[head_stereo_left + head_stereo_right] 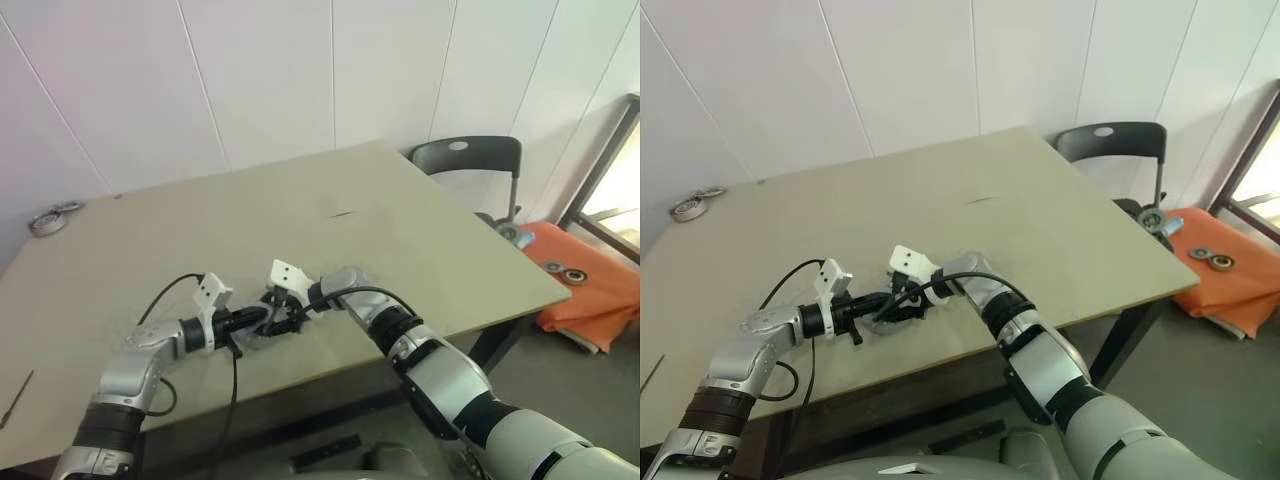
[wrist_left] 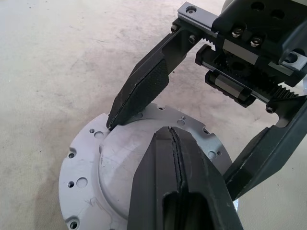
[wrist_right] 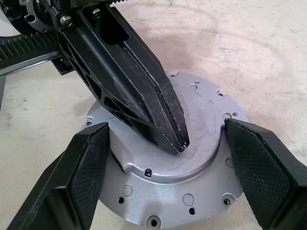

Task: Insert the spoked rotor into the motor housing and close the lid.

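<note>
A: What is being shown, from the biggest thing down?

B: A pale bench [image 1: 400, 240] is being seen under everything, with a black chair [image 1: 468, 158] standing beyond its far right corner and an orange cloth [image 1: 590, 285] lying on the floor to the right, with small round parts on it. A roll of tape [image 1: 46, 222] is lying at the far left edge of the bench.

A: And the task's thing?

B: A round grey lid [image 2: 91, 167], domed in the middle with a flat flange of small holes, is lying on the bench near the front edge. The housing cannot be told beneath it; the rotor cannot be made out.

A: How are the tools being held?

B: The right tool [image 3: 168, 191] is being held spread wide, one finger standing at each side of the dome; whether the pads are touching it cannot be told. The left tool [image 2: 176, 143] is pressed together, nothing between its fingers, its tip resting on or just over the top of the dome.
</note>
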